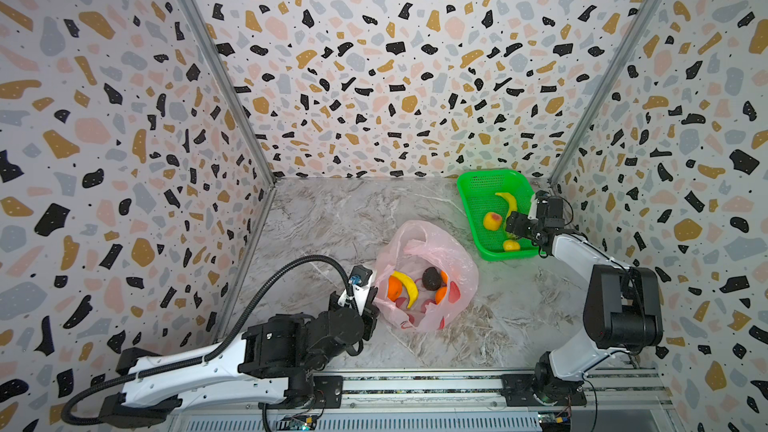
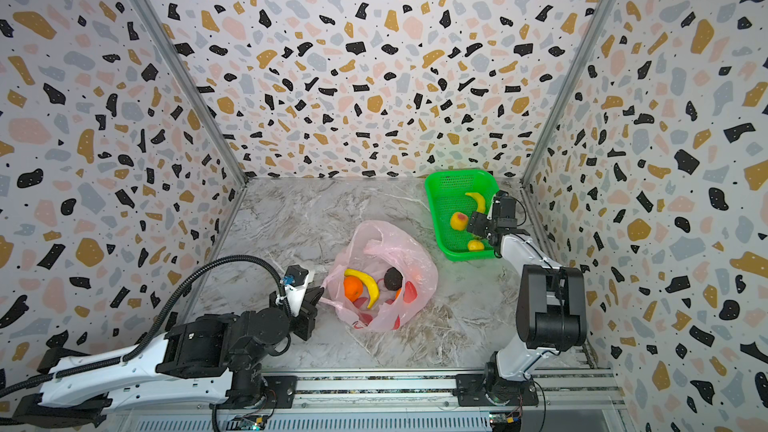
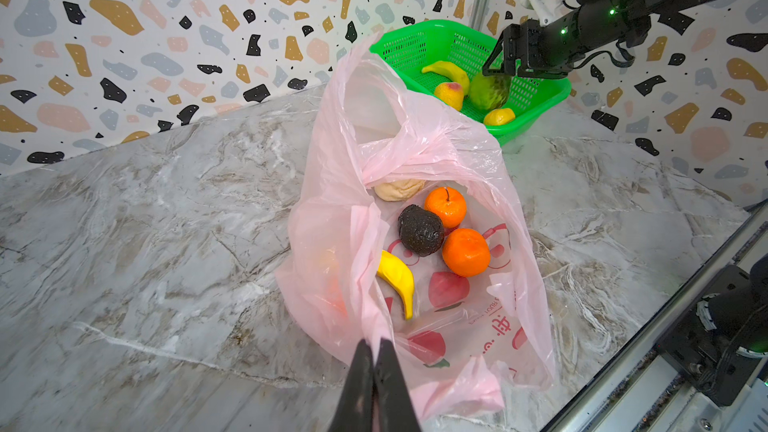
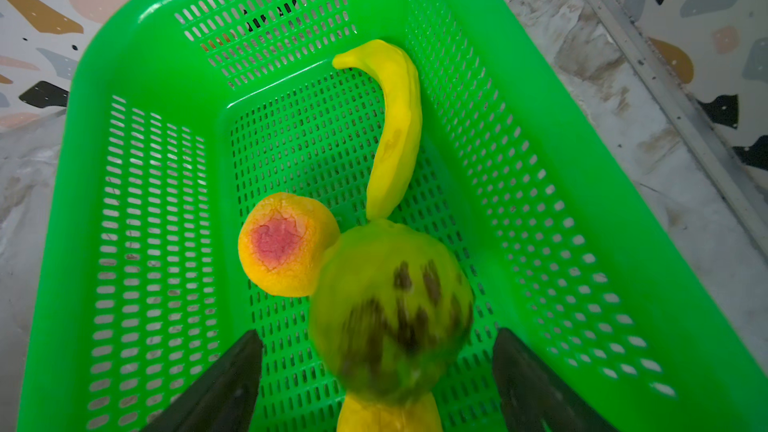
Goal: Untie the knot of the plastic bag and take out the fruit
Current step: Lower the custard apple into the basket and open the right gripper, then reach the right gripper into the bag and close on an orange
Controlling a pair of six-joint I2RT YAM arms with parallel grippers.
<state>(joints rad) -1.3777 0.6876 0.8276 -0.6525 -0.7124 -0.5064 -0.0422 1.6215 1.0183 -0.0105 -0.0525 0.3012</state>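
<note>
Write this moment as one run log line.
left gripper: shut on plastic bag | right gripper: open over green fruit in basket | bag: open

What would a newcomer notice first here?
The open pink plastic bag mid-scene, showing tangerines, a banana and a dark avocado, its edge pinched in the shut left hand. At the back right, the open right hand hangs over the bright green basket, a blurred green fruit between its fingers.
</note>
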